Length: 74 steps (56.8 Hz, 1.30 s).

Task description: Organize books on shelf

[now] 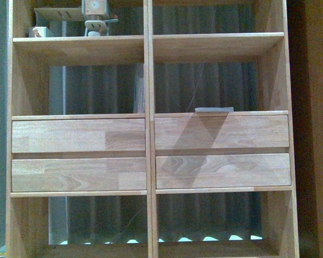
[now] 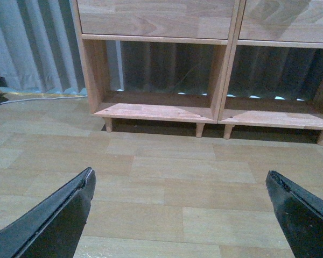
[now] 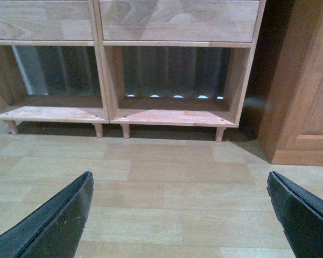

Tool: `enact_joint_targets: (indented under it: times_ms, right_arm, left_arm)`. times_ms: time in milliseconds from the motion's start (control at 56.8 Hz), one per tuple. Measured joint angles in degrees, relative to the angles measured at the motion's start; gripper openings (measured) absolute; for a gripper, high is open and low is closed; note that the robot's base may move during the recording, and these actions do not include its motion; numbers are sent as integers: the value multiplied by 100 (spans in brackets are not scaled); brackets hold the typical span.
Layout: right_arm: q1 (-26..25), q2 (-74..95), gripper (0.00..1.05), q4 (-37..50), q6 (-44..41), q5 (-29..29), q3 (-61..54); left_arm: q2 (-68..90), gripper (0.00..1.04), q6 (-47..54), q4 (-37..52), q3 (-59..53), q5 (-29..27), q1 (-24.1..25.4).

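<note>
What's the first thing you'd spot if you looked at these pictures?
The big light-wood shelf fills the front view, with four plain drawers across its middle. A thin book lies flat in the right compartment just above the drawers. The left hand and the right hand are both wide open and empty, above the wooden floor.

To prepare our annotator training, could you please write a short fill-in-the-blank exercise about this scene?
1. The shelf has ___ drawer fronts.
2. A thin book lies flat in the compartment directly ___ the upper right drawer.
3. Both the left gripper and the right gripper are wide ___, holding nothing.
Missing words: four; above; open.
</note>
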Motion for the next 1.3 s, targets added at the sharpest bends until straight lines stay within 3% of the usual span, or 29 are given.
enact_joint_targets:
  times_ms: [1302]
  right_arm:
    - [0, -2, 98, 0, 0, 2, 0]
  left_arm:
    - [2, 98, 0, 0, 0, 0, 0]
